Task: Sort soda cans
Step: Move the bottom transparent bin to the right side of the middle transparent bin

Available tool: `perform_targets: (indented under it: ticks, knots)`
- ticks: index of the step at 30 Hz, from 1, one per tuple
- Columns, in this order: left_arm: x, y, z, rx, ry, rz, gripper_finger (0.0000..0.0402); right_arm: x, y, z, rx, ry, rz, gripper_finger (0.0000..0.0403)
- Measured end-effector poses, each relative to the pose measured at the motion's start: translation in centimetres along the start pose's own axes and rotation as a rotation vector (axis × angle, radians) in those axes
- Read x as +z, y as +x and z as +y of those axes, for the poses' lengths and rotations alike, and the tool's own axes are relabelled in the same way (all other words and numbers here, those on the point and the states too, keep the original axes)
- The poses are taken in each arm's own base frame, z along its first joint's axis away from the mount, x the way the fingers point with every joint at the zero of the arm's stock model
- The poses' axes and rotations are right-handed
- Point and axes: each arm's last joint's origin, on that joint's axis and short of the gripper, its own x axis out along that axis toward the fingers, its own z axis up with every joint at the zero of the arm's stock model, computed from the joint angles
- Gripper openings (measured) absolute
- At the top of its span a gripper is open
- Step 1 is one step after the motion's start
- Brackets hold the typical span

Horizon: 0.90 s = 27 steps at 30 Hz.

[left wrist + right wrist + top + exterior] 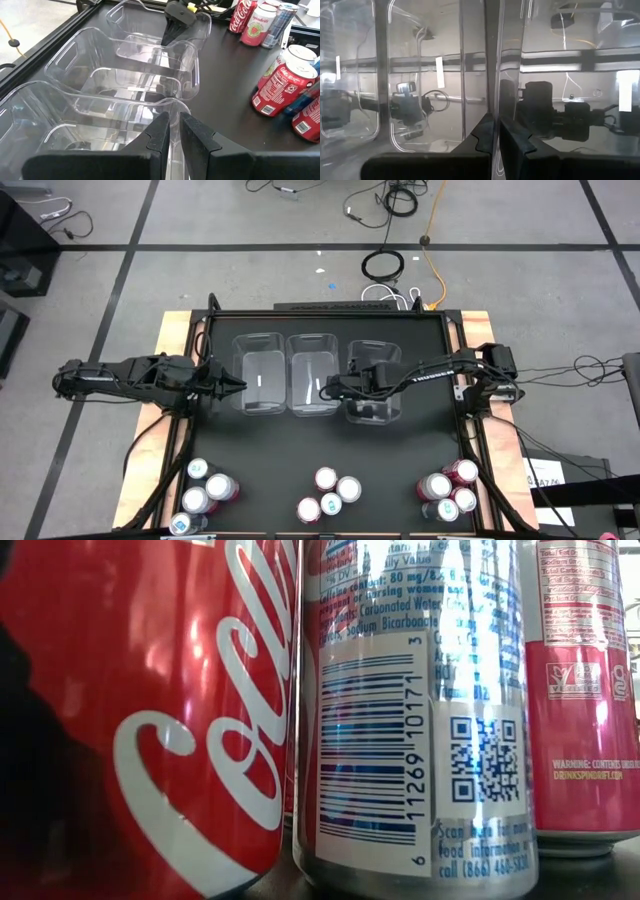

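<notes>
While the soda cans (335, 492) wait unsorted at the counter's (420, 450) near edge, my left pincer (238, 386) is squeezed shut beside the bins (262, 375), holding nothing I can see, and my right pincer is shut on a bin wall.

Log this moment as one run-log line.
left gripper: shut and empty by left bin | right gripper: shut on right bin wall | cans: unsorted | bins: no cans inside
</notes>
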Motion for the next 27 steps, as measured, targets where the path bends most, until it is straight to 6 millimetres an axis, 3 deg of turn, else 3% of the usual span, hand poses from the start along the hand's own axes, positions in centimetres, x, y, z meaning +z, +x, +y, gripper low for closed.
perform_targets:
  ticks: [16,27]
  knots:
    - [0.0,0.0,0.0,0.0,-0.002,0.0,0.0054,0.0,0.0,0.0,0.001,-0.084,-0.009,0.0056]
    - [0.0,0.0,0.0,0.0,-0.003,-0.002,0.0054,0.4,-1.0,0.1,0.029,-0.105,-0.004,0.0059]
